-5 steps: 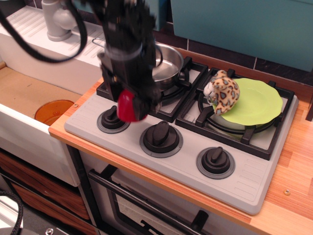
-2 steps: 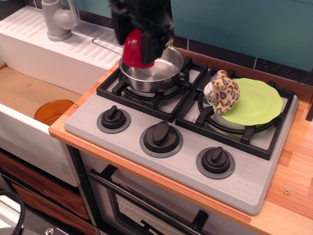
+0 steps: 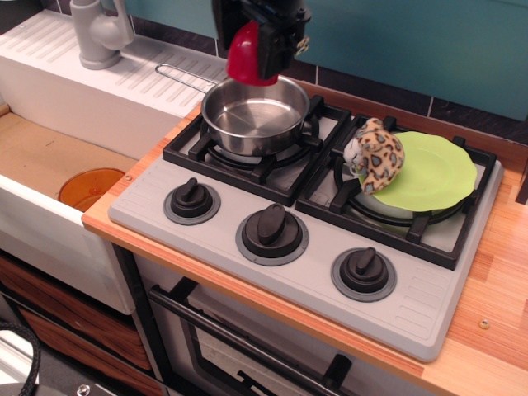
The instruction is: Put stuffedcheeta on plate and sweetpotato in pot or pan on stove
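My gripper [image 3: 257, 51] is shut on the glossy red sweetpotato [image 3: 250, 58] and holds it in the air above the far rim of the steel pan [image 3: 256, 115]. The pan sits on the left burner of the grey stove [image 3: 313, 247] and has nothing in it; its wire handle [image 3: 183, 76] points left. The spotted stuffedcheeta [image 3: 375, 155] lies on the left edge of the lime-green plate [image 3: 437, 173], which rests on the right burner.
An orange round disc [image 3: 91, 188] lies in the sink at the left. A grey faucet [image 3: 99, 33] stands at the back left. Three black knobs [image 3: 272, 227] line the stove's front. A teal wall [image 3: 412, 41] rises behind.
My gripper has carried the sweetpotato up and back from the stove's front left knobs to above the pan. The stuffedcheeta and plate have not moved.
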You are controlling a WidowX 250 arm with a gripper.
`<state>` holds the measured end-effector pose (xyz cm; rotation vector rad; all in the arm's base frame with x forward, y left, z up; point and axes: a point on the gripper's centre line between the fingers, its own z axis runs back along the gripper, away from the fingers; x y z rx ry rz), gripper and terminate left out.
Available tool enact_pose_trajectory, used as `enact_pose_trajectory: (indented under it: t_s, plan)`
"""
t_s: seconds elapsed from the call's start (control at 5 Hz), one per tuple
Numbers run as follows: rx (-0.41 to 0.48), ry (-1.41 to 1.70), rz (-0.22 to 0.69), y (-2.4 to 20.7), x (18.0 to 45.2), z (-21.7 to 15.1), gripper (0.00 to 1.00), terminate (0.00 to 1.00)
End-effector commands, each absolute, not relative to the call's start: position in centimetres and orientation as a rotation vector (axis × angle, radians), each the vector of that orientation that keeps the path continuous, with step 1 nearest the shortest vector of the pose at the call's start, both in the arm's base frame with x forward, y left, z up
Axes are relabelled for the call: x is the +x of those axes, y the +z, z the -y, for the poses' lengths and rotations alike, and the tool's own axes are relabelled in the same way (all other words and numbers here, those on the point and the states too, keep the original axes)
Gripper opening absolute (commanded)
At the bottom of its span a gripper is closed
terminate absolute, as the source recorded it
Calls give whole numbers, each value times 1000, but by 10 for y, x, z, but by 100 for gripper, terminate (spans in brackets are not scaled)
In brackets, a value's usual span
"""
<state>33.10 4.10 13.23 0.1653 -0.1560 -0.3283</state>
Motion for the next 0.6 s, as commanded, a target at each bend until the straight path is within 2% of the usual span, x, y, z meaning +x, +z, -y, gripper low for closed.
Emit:
enact_pose_trajectory:
  t_s: [0.0, 0.4]
  plan:
    - [204, -348, 233, 150, 351, -42, 100, 0]
    - [214, -326, 232, 150, 343, -28, 100, 0]
